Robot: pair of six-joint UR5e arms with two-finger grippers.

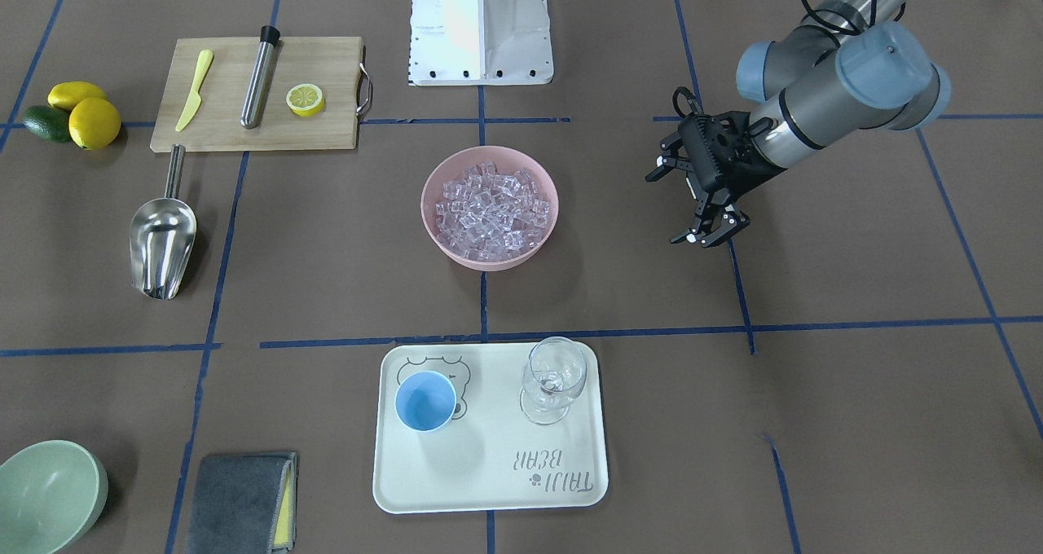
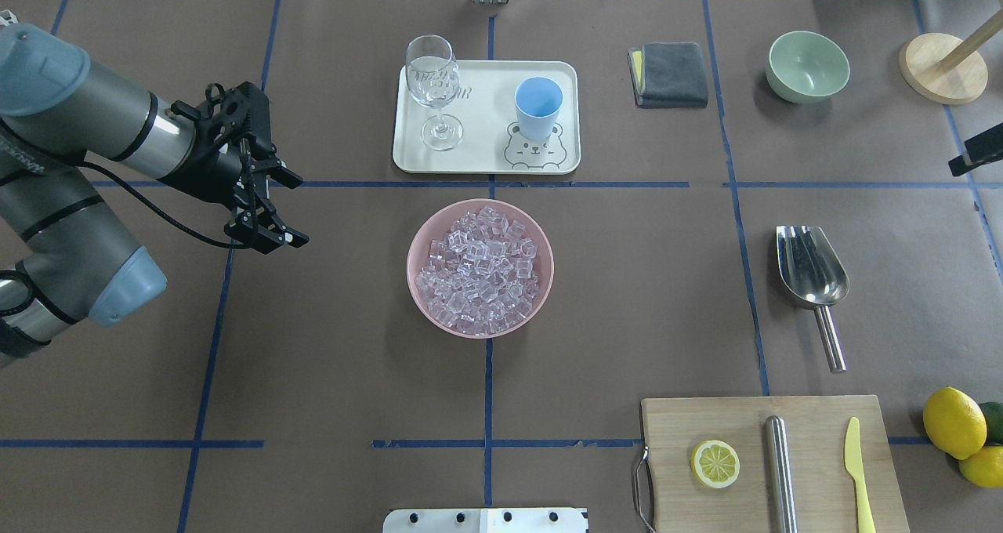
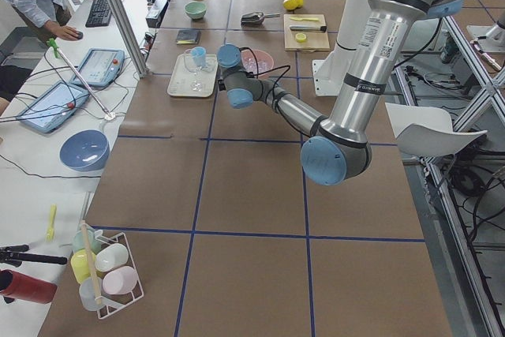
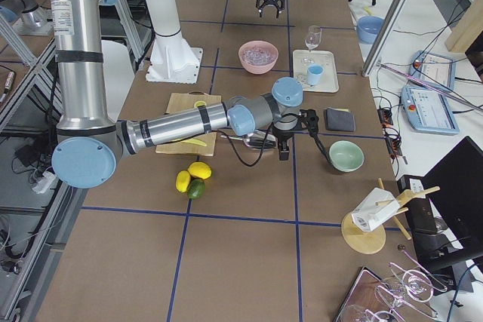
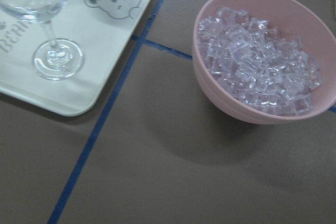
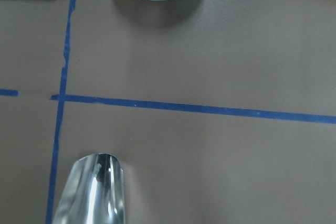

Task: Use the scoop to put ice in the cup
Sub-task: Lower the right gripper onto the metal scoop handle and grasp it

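The ice (image 1: 489,208) is a heap of clear cubes in a pink bowl (image 1: 430,226) at mid-table; it also shows in the left wrist view (image 5: 257,64). The light-blue cup (image 1: 425,401) stands upright and empty on a cream tray (image 1: 489,472). The steel scoop (image 1: 161,240) lies on the table by itself, and its trough shows in the right wrist view (image 6: 92,192). My left gripper (image 2: 291,209) is open and empty, beside the bowl and apart from it. My right gripper (image 4: 283,148) hovers near the scoop; it is open.
A clear stemmed glass (image 1: 554,379) stands on the tray beside the cup. A cutting board (image 1: 326,65) holds a steel cylinder, a yellow knife and a lemon slice. A pale green bowl (image 1: 45,493), a grey cloth (image 1: 240,501) and lemons (image 1: 90,118) lie around the scoop.
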